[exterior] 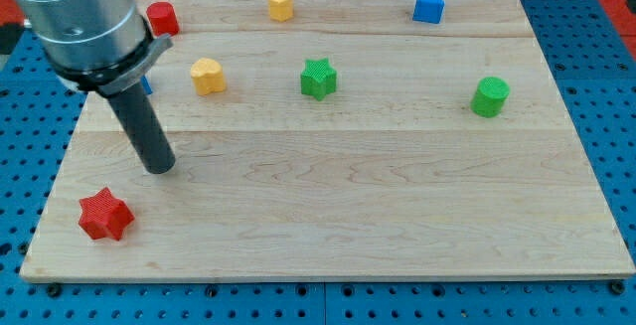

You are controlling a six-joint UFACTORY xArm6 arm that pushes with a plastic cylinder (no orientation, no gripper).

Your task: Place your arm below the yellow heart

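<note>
My tip [159,169] sits lower-left of yellow heart [208,76], no writing.

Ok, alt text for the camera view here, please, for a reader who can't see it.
My tip rests on a wooden board, below and to the view's left of the yellow heart. A red star lies near the bottom left; a green star, green cylinder, blue block, yellow hexagonal block and red block lie farther up.

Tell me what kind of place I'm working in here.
Probably a lab test bench: a wooden board lies on a blue perforated base, with small coloured blocks like the yellow heart scattered around. My tip sits below-left of it.
</note>
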